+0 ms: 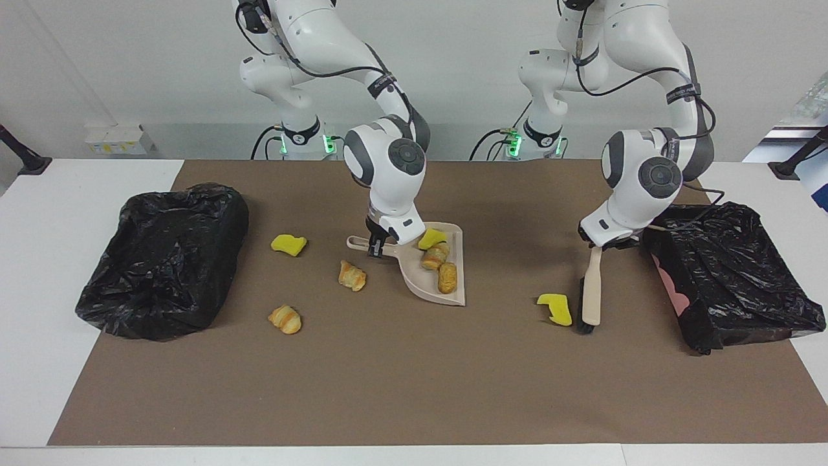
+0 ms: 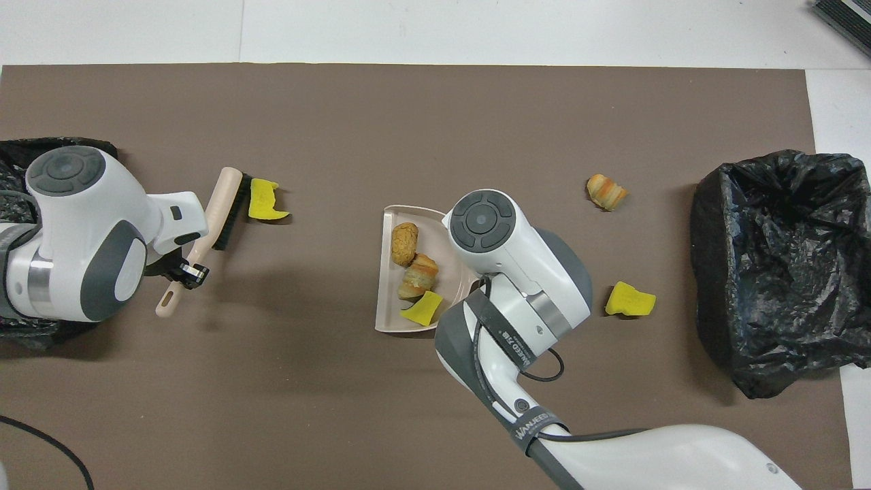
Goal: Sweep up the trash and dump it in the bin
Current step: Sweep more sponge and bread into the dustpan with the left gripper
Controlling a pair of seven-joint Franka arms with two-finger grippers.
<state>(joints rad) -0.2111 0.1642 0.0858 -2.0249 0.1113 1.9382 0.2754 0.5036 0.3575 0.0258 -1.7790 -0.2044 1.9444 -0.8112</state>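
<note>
Facing view: high camera across the table (image 1: 39,272), looking toward the robots, taking in both arms, bases and rear wall. Overhead view: high above the robots' end, aimed steeply down, closer framing. Shared: brown mat (image 1: 414,382) (image 2: 435,109), both lined bins, half a turn apart.

Trash, seven scraps visible. Three lie in the beige dustpan (image 1: 453,296): a yellow sponge chunk (image 1: 431,237) nearest the robots, a croissant-like pastry (image 1: 435,254), then a brown nugget (image 1: 447,277). On the brown mat (image 1: 388,388): a yellow sponge (image 1: 288,244), two golden pastries (image 1: 352,275) (image 1: 285,318) toward the right arm's end, and another yellow sponge piece (image 1: 555,308) just beside the brush (image 1: 590,298) bristles.
</note>
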